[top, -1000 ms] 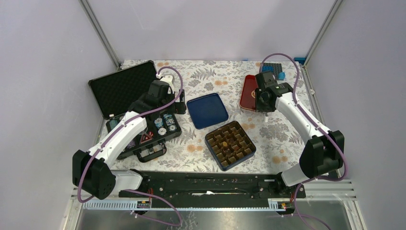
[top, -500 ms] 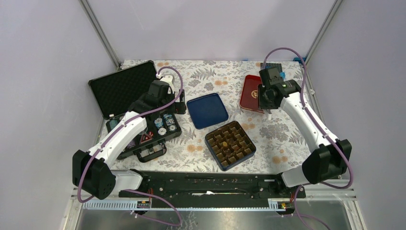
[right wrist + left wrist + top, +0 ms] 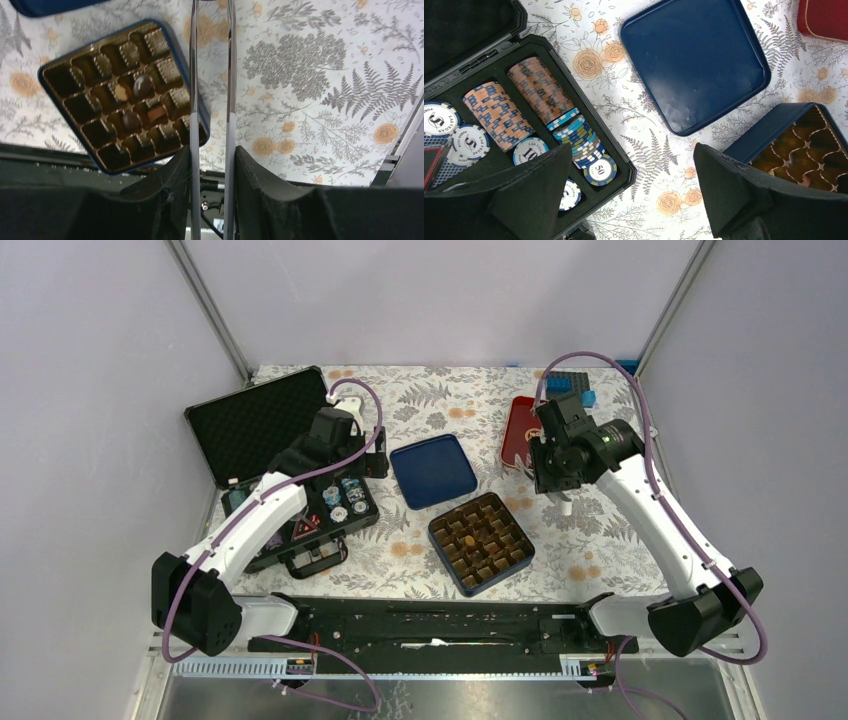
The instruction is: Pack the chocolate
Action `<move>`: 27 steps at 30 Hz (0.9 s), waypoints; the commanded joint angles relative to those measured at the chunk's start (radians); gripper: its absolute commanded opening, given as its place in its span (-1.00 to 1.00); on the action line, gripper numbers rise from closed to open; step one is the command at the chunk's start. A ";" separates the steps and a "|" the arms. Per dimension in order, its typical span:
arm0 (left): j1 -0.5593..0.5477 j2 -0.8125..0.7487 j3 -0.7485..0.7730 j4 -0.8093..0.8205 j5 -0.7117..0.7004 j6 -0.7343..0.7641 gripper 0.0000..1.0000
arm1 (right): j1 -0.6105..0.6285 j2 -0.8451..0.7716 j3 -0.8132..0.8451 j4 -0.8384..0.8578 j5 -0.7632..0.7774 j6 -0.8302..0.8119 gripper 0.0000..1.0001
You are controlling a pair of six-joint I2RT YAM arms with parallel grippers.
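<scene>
The chocolate shows as a few dark lumps in the brown grid of the blue box, which stands at the table's near middle. My right gripper hangs above the cloth between the red tray and that box. In the right wrist view this gripper is shut on metal tongs, whose two arms point away; something dark shows between them at the top edge of the view. My left gripper is open over the corner of the poker chip case, holding nothing.
A blue lid lies upside down behind the box. The open black case with poker chips fills the left side. Blue building bricks lie at the back right. The metal frame rail runs along the near edge.
My right arm has swung from over the red tray toward the near side and the box, carrying the tongs. The left arm has stayed still.
</scene>
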 commanded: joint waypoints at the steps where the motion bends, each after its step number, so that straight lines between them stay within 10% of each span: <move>1: 0.003 -0.013 0.014 0.043 -0.028 -0.007 0.98 | 0.052 -0.049 0.018 -0.078 -0.044 0.025 -0.46; 27: 0.003 -0.028 0.006 0.031 -0.050 -0.011 0.97 | 0.187 -0.022 -0.098 0.013 -0.139 0.077 -0.41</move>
